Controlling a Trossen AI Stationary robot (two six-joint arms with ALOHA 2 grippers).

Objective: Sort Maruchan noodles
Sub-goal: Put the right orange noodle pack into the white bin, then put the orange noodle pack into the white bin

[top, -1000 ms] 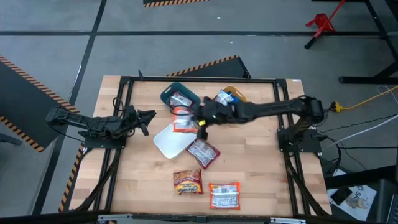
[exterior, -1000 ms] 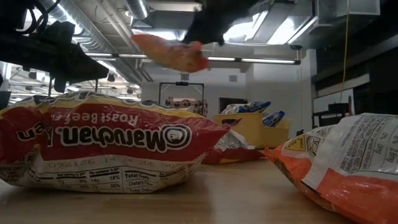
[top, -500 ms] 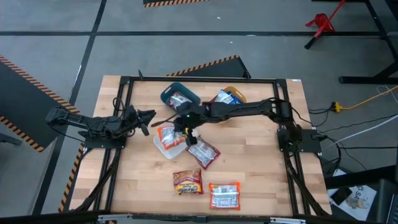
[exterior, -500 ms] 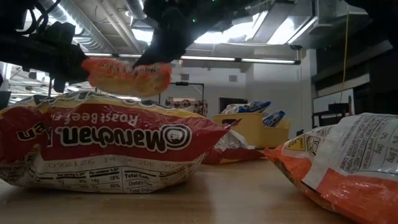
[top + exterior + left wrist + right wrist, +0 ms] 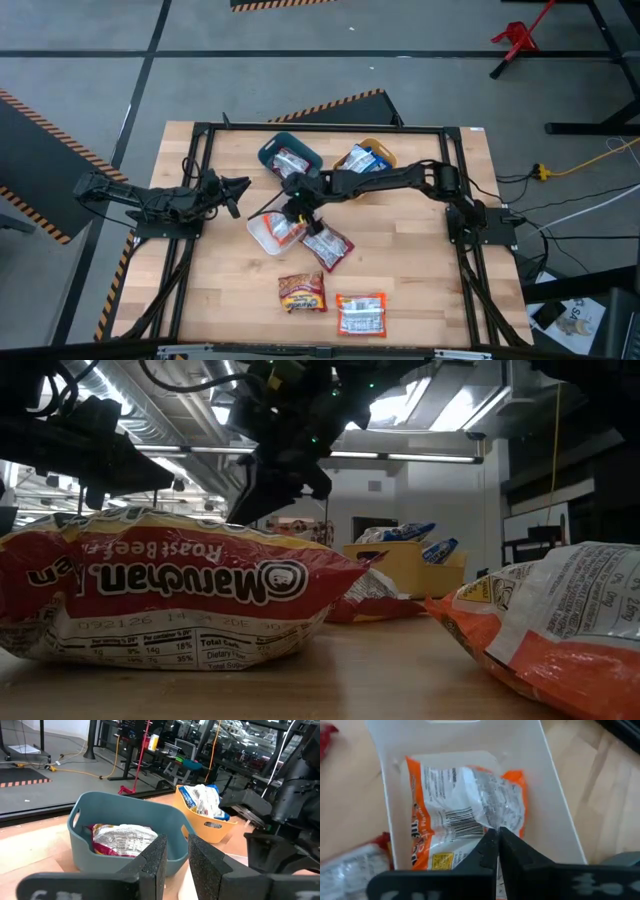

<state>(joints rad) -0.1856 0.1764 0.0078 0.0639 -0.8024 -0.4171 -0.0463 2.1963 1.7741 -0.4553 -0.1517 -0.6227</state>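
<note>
My right gripper (image 5: pixel 298 208) (image 5: pixel 498 837) reaches over the white bin (image 5: pixel 256 233) and is shut on an orange-and-white noodle packet (image 5: pixel 460 815) (image 5: pixel 279 231) hanging inside it. The teal bin (image 5: pixel 291 156) (image 5: pixel 125 815) holds a dark red packet (image 5: pixel 125 840). The yellow bin (image 5: pixel 368 157) (image 5: pixel 210 827) holds blue packets. Three packets lie flat on the table: dark red (image 5: pixel 328 246), brown (image 5: pixel 302 292) and orange (image 5: pixel 360 313). My left gripper (image 5: pixel 236 193) (image 5: pixel 176 860) waits at the table's left side, open by a narrow gap. My right gripper pinches the orange packet between its two fingers, at a crinkled spot (image 5: pixel 492 822) on the packet's back near the middle. The fingers come from above, slanting down. The packet hangs above the white bin's floor, printed back up.
In the low view a red Roast Beef packet (image 5: pixel 160 600) and an orange one (image 5: pixel 550 630) fill the foreground and hide the white bin. The right arm (image 5: pixel 400 178) stretches across the table's middle. Bare wood (image 5: pixel 420 280) shows near the table's right and near edges.
My right gripper has carried the orange packet toward the table's left and near edge and down, from beside the teal bin into the white bin. The packet, lifted clear a second ago, now hangs in the white bin.
</note>
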